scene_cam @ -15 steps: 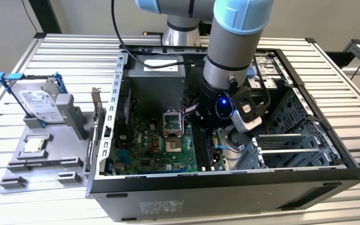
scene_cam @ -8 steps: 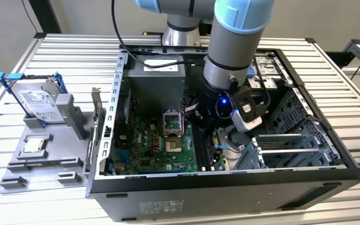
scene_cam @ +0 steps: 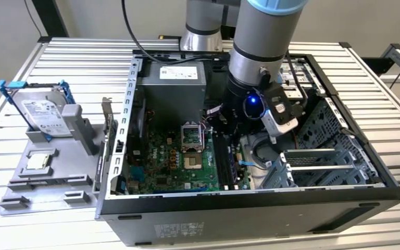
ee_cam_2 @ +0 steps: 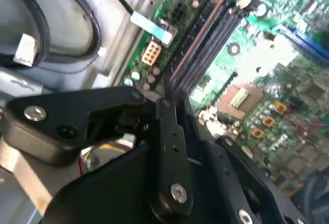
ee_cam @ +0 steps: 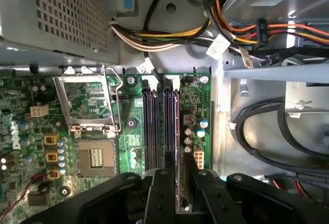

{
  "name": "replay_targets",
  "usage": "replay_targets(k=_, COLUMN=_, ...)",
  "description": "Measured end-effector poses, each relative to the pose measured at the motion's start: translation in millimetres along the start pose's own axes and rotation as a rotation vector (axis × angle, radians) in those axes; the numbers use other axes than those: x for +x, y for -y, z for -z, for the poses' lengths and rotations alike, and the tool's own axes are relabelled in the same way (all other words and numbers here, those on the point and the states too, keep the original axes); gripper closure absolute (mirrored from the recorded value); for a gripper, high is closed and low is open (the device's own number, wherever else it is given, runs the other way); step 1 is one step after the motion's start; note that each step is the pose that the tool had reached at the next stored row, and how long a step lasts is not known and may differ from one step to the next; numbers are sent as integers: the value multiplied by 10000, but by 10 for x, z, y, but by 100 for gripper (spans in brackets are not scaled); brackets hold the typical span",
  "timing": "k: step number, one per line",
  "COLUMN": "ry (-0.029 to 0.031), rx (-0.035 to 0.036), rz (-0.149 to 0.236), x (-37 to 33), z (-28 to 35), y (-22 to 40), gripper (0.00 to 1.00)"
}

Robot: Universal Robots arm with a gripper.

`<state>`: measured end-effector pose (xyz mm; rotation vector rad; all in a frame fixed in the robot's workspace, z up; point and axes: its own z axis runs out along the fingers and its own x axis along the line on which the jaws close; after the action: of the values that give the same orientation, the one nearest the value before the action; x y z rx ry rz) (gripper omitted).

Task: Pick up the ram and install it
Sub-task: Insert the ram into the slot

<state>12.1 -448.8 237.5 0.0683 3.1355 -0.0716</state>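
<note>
Slatted metal tabletop (scene_cam: 82,52) carries an open computer case (scene_cam: 255,208); the arm reaches down into it at about 1 o'clock from the case's middle. In the first wrist view the gripper (ee_cam: 178,183) is letting go of the ram (ee_cam: 179,183), set edge-on in one of the memory slots (ee_cam: 160,126) of the green motherboard (ee_cam: 134,147); a hard drive (scene_cam: 44,112) stands on a grey tray (scene_cam: 40,195) at 9 o'clock of the case.

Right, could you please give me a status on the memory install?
Black gripper letting go of thin flat memory stick, seen edge-on. Stick sits in one of the long dark motherboard slots. Nothing seen blocking the slots.
</note>
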Motion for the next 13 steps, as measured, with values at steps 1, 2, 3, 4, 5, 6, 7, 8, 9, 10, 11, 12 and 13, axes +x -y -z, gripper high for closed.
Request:
replay_targets(k=1, ry=2, rx=0, rz=-1, x=0, z=0, y=0, gripper=100)
replay_targets(k=2, ry=3, rx=0, rz=-2, x=1, z=0, y=0, gripper=100)
replay_targets(k=3, ry=5, rx=0, rz=-1, x=0, z=0, y=0, gripper=100)
replay_targets(k=4, ry=6, rx=1, rz=-1, x=0, z=1, y=0, gripper=100)
replay_targets(k=5, ry=8, rx=1, rz=-1, x=0, z=1, y=0, gripper=100)
replay_targets(k=6, ry=10, rx=1, rz=-1, x=1, z=1, y=0, gripper=100)
replay_targets(k=7, ry=15, rx=1, rz=-2, x=1, z=1, y=0, gripper=100)
replay_targets(k=8, ry=20, rx=0, rz=-2, x=1, z=0, y=0, gripper=100)
replay_targets(k=9, ry=22, rx=0, rz=-2, x=1, z=0, y=0, gripper=100)
replay_targets(k=10, ry=23, rx=0, rz=-2, x=1, z=1, y=0, gripper=100)
replay_targets(k=11, ry=25, rx=0, rz=-2, x=1, z=0, y=0, gripper=100)
replay_targets(k=12, ry=27, rx=0, rz=-2, x=1, z=1, y=0, gripper=100)
replay_targets(k=13, ry=29, rx=0, rz=-2, x=1, z=0, y=0, gripper=100)
